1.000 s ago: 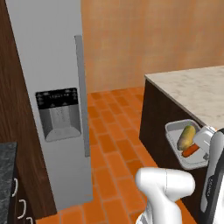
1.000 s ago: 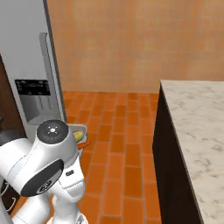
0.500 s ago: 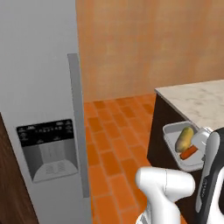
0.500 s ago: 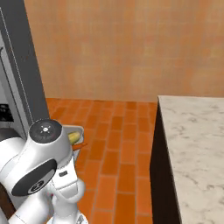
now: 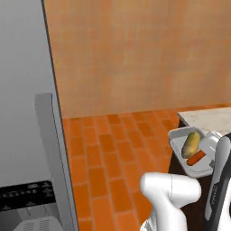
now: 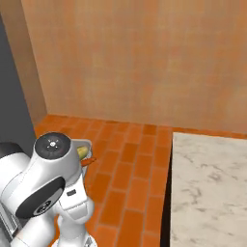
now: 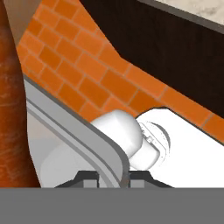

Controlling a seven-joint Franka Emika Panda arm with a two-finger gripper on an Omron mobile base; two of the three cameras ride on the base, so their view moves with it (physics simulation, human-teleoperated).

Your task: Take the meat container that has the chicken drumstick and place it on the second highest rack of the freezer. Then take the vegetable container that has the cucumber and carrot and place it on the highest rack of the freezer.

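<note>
The vegetable container (image 5: 179, 135), a shallow light-grey tray, hangs in the air above the brick floor. In it lie the yellow-green cucumber (image 5: 191, 143) and the orange carrot (image 5: 196, 158). My gripper (image 5: 208, 150) is shut on the tray's right rim. In the hand view the grey rim (image 7: 74, 131) runs down between my gripper's (image 7: 113, 177) fingertips, with the carrot (image 7: 11, 109) large at the left. In the right base view the cucumber (image 6: 83, 152) and carrot (image 6: 89, 160) peek out behind my arm. The freezer's grey door (image 5: 22, 113) with its bar handle (image 5: 50, 149) stands open at the left. The meat container and drumstick are out of view.
A marble counter (image 6: 207, 183) with dark sides stands at the right; its corner (image 5: 205, 118) lies just behind the tray. Orange brick floor (image 5: 113, 153) spreads between the freezer and the counter. A tan wall (image 6: 135, 58) closes the back.
The whole picture has shifted, so the base has moved: the freezer door now looms closer at the left. The tray stays in my gripper at the same place beside the arm.
</note>
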